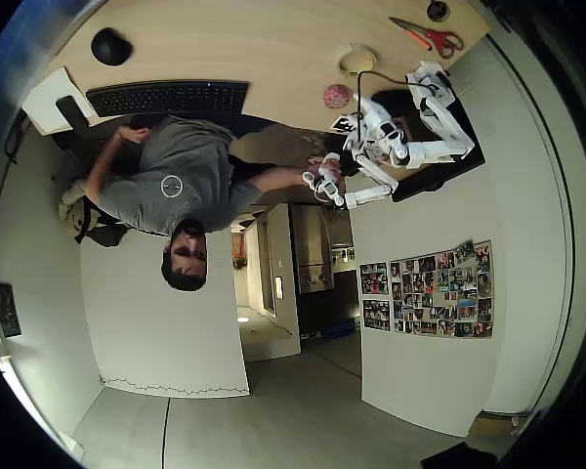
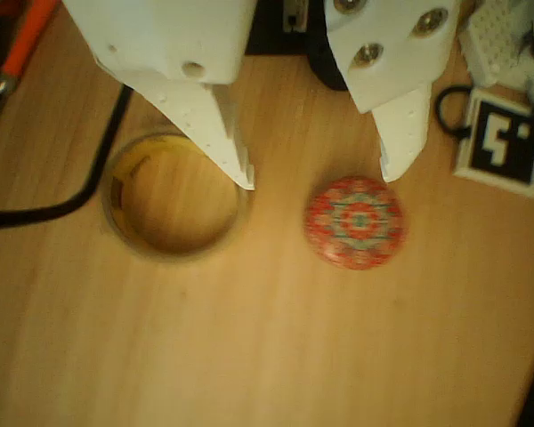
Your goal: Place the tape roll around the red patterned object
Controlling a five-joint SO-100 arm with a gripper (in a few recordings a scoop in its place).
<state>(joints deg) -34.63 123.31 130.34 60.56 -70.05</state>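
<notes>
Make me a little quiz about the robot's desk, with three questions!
1. True or false: the tape roll is already around the red ball.
2. In the wrist view, which lies left: roll or ball?
3. The pincer is: A) open, B) shut on the roll, C) shut on the ball.

Key: 1 false, they lie apart on the table. 2 roll. 3 A.

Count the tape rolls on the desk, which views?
1. The tape roll lies flat on the wooden desk in the wrist view, left of the red patterned object, under the open hand. Overhead it shows near the robot arm. Others could be hidden.
</notes>
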